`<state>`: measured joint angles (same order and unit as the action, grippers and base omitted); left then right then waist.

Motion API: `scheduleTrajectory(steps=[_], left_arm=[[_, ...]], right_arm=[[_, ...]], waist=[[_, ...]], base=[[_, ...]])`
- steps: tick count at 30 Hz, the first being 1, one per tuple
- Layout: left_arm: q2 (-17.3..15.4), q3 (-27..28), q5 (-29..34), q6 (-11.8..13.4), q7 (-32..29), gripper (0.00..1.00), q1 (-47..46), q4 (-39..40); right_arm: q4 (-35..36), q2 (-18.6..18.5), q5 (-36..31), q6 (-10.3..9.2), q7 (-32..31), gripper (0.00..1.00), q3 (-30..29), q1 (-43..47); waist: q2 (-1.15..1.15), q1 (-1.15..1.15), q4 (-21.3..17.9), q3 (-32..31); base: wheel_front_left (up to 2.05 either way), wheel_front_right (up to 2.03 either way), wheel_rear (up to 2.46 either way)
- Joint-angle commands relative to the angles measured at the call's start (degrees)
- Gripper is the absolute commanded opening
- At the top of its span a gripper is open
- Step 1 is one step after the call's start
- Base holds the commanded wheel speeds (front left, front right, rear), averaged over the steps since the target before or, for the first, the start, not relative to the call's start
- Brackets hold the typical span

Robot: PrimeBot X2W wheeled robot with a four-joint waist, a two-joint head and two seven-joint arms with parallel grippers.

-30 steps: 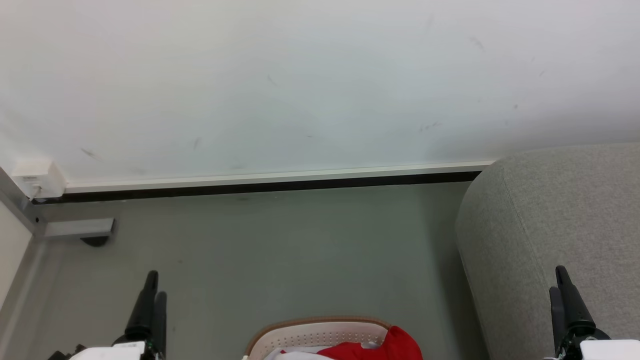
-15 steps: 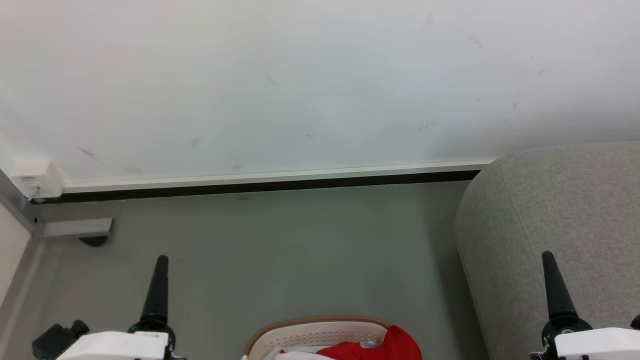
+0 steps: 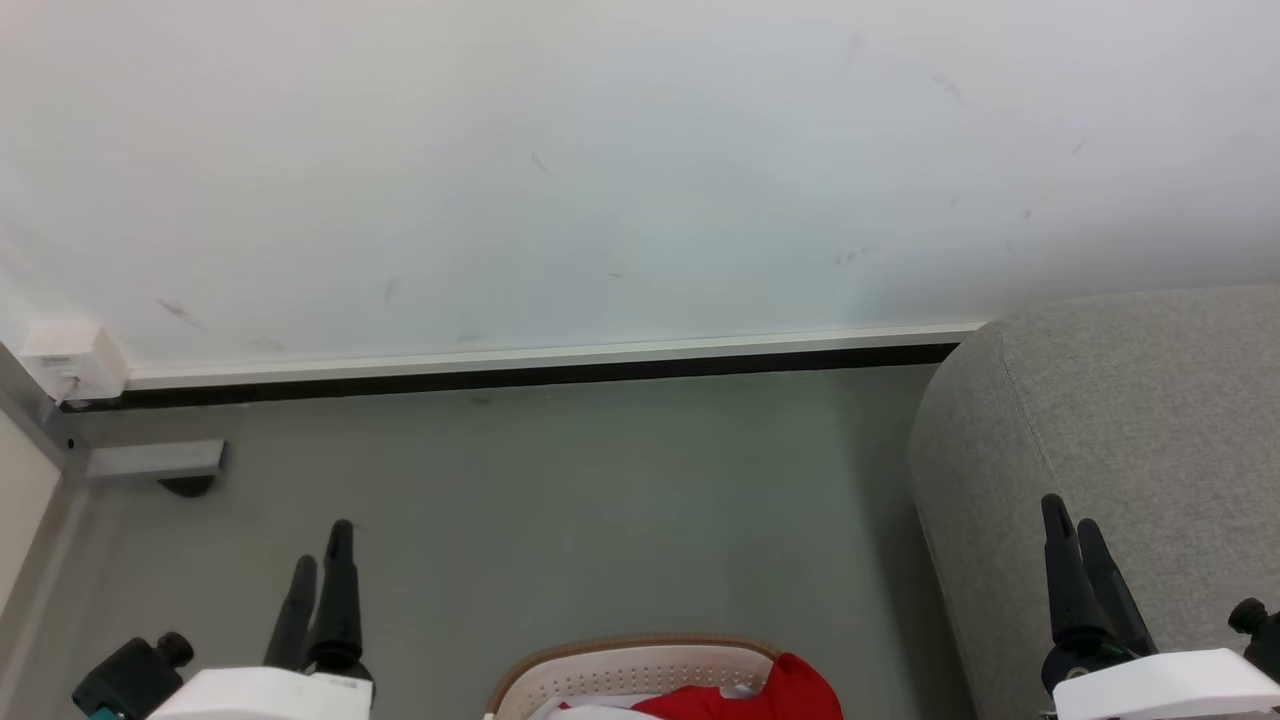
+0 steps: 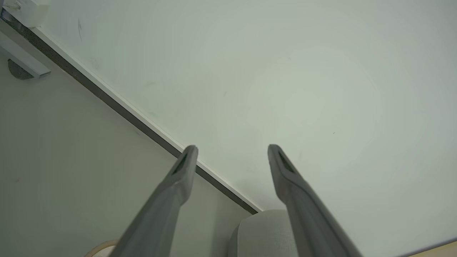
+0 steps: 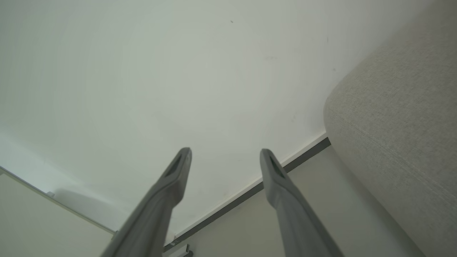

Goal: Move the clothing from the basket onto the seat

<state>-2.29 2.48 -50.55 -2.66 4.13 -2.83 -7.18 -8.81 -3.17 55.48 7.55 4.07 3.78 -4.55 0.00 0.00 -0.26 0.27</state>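
Since half a second ago both arms have turned at the wrist, so each claw shows two fingers where a single edge-on finger showed before, and both have drawn a little closer to the basket [image 3: 632, 645]. The left gripper [image 3: 323, 545] stands to the left of the basket, over the grey floor [image 3: 600, 500], its fingers pointing away from the robot toward the wall [image 3: 600, 170]. In its own wrist view the left gripper [image 4: 232, 148] has its fingers spread with a clear gap and nothing between them. The right gripper [image 3: 1068, 512] stands to the right of the basket, in front of the grey seat [image 3: 1130, 420]. In its wrist view the right gripper [image 5: 225, 151] is likewise spread apart and empty.

The red clothing [image 3: 795, 690] lies in the basket, heaped against its right side and rising above the tan rim there. Neither claw touches it; both are well apart from it. White fabric shows just left of the red, low in the basket; whether it belongs to the same garment cannot be told.

The seat is to the right of the basket, a strip of floor between them. Beyond the basket a dark baseboard [image 3: 540, 372] runs along the foot of the wall.
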Motion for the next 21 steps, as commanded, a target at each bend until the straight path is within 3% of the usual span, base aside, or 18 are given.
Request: scheduleTrajectory(steps=[1,21], left_arm=[[-0.5,-0.1,3.0,0.2,0.6,1.00,0.0,1.1],[-0.9,-1.7,19.0,2.1,3.8,1.00,0.8,2.0]], right_arm=[[0.6,-0.3,-2.8,-0.04,0.7,1.00,0.4,-0.8],[-0.5,0.1,-20.1,-0.06,3.8,1.00,2.1,-0.9]], waist=[[0.00,0.00,0.0,0.0],[0.00,0.00,0.1,0.0]], base=[[0.00,0.00,0.00],[0.00,0.00,0.00]])
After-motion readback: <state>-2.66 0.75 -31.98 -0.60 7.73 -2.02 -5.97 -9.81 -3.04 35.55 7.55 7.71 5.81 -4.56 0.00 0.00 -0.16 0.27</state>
